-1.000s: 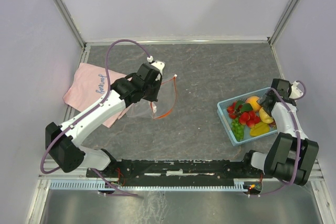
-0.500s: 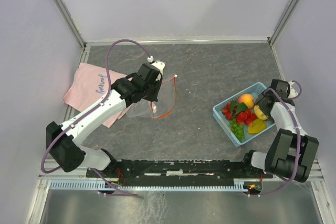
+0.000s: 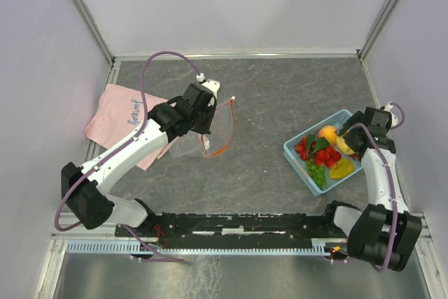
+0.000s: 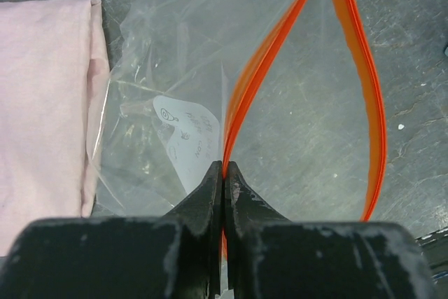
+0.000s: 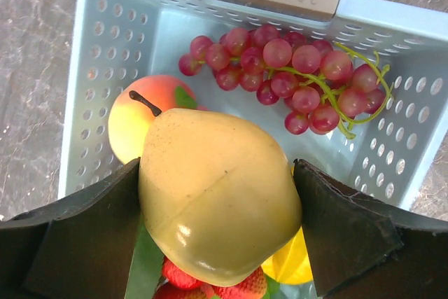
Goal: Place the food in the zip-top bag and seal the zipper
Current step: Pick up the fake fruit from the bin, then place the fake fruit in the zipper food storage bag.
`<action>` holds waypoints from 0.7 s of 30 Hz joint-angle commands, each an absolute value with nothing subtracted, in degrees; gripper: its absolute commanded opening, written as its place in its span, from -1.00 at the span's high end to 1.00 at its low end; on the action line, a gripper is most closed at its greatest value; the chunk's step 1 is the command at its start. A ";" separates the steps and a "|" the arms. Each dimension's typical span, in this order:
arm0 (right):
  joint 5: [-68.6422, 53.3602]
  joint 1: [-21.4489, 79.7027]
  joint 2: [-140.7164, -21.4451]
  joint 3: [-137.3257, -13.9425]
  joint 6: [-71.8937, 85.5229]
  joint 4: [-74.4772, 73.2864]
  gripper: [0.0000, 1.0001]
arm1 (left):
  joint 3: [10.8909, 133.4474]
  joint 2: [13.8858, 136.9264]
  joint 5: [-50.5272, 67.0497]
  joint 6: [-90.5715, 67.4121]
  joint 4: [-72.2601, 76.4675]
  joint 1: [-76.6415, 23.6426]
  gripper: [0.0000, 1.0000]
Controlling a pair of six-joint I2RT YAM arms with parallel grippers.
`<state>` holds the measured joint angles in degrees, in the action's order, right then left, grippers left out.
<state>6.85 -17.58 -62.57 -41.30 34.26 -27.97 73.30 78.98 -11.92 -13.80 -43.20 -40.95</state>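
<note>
The zip-top bag [image 3: 190,143] lies crinkled left of centre, its mouth gaping. My left gripper [image 3: 208,127] is shut on the orange-red zipper [image 4: 241,89], pinching one lip of the mouth between the fingertips [image 4: 213,180]. The other lip curves away to the right. The food sits in a light-blue basket [image 3: 296,161]: red grapes [image 5: 294,75], a peach-coloured round fruit [image 5: 129,120], strawberries [image 5: 210,290], green grapes [image 3: 315,171]. My right gripper [image 5: 218,197] is shut on a yellow pear [image 5: 217,173], both fingers against its sides, held above the other fruit.
A pink cloth [image 3: 119,113] lies beside the bag on the left, partly under its edge. The basket stands close to the right wall. Metal frame rails run along the table's back and sides.
The right gripper closed in on the pear and rose a little. The basket slid and turned toward the left. The left arm and bag barely moved.
</note>
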 commanded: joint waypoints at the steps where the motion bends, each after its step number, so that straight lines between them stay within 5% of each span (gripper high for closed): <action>1: 6.14 -15.55 -57.53 -45.43 31.04 -30.24 -0.25 | 76.67 78.78 -12.26 -12.63 -41.84 -40.78 0.95; 21: -5.12 14.31 -49.53 -48.25 31.75 -12.46 -0.21 | 78.94 80.31 -7.69 -15.26 -41.92 -40.77 0.95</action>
